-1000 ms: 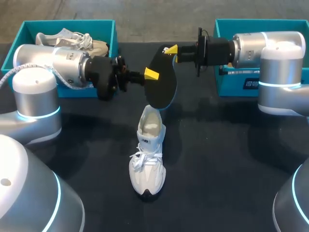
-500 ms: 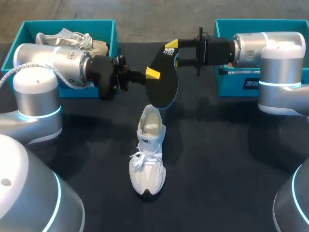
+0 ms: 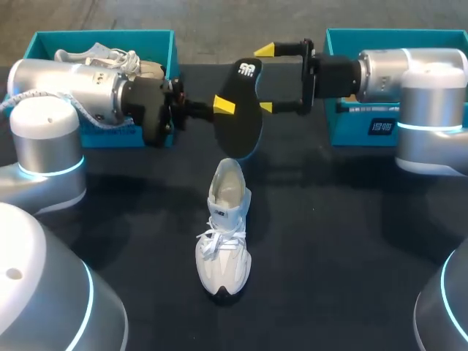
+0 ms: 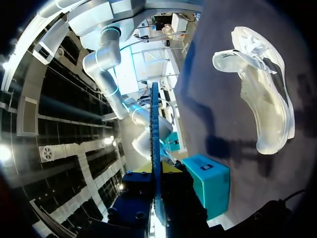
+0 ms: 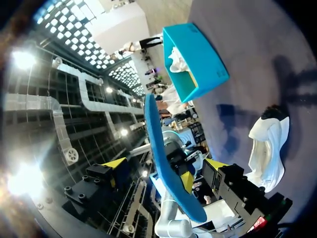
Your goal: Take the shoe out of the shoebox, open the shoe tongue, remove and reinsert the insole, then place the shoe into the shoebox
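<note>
Insole: dark, held off the tabletop toward its far edge, clamped in the left gripper.
Right gripper: fingers spread wide on either side of the insole's far end, gripping nothing.
Shoe: white, upright at mid-tabletop, toe toward the near edge.
Shoeboxes: teal, one at the far-left corner with a second shoe inside, one at the far-right corner.

Bright overhead light; soft shadows on table; wrist-view glare.

Insole hanging over the shoe mouth
Left claw and right claw are crowding it; tabletop is lying open alongside.
</note>
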`<state>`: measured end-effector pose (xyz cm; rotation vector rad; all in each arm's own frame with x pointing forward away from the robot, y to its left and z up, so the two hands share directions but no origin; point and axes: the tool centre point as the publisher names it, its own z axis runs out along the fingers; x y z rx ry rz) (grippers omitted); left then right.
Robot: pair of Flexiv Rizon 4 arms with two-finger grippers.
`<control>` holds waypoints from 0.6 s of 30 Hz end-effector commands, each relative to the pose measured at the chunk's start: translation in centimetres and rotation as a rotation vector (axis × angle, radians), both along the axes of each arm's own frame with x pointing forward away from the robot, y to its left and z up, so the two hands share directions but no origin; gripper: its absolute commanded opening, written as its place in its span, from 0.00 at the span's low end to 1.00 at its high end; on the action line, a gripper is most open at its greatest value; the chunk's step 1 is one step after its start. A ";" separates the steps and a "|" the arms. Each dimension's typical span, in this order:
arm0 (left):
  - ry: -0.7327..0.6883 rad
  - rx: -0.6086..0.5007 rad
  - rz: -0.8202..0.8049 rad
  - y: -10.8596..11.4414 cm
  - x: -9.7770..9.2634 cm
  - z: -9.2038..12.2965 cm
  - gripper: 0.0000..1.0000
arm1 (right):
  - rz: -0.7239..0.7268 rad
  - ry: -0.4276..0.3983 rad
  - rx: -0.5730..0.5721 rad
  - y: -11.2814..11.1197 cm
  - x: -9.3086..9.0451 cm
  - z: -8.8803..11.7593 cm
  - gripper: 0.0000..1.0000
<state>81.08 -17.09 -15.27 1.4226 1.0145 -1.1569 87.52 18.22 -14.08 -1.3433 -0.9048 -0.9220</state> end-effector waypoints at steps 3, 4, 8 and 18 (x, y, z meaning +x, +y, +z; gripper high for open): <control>-0.001 0.018 0.022 1.4 -0.5 0.7 0.00 | -0.031 0.005 -0.010 -1.5 -2.1 0.4 1.00; -0.001 0.031 0.031 1.8 -0.5 0.9 0.00 | -0.035 0.002 -0.011 -1.9 -2.7 0.6 1.00; 0.003 0.069 0.050 2.8 -0.5 1.2 0.00 | -0.041 -0.004 -0.016 -2.6 -3.8 1.0 1.00; 0.046 0.114 0.089 5.1 0.4 0.1 0.00 | -0.064 -0.008 -0.019 -3.9 -5.6 1.6 1.00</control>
